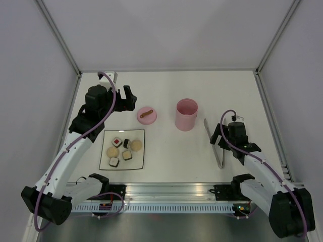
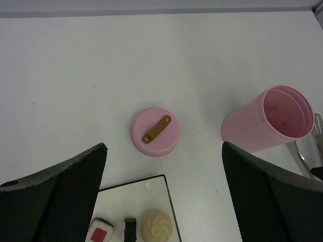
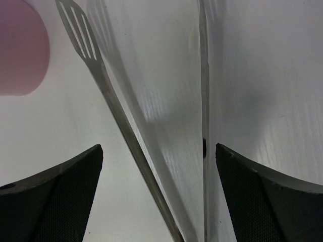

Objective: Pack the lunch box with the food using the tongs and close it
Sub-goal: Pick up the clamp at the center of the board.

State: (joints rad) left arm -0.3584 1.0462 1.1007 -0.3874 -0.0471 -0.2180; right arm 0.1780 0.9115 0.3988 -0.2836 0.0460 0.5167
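Hovering over the tongs [image 1: 208,130], the right gripper [image 1: 218,140] stands with its jaws spread wide and nothing between them. The tool lies flat on the table [image 1: 166,85], to the right of the lunch box [image 1: 186,115]. In the wrist view both silver arms run up between the two dark fingers, one slotted tip ending just beside the pink wall. The arms narrow toward the robot, so the joined end appears to lie nearest the arm's base.

Thin, polished metal of this kind is likely to be light and stiff along its length but springy across the V, and slick against rubber pads. Lying flat, it offers little edge to get under. The better hold looks to be across both arms partway along, well clear of the slotted tips, where a squeeze would close them without the tool twisting out. How close the fingers are to the metal cannot be told.

The right forearm reaches forward from its base, its wrist bent downward over the middle of the tool. The left gripper [image 1: 125,101] is also wide open and empty, raised on a long extended arm beyond the white plate [image 1: 136,162], its camera looking down on the lid [image 1: 147,115]. The food [image 1: 121,148] sits untouched on that plate, and the container stands upright and uncovered.
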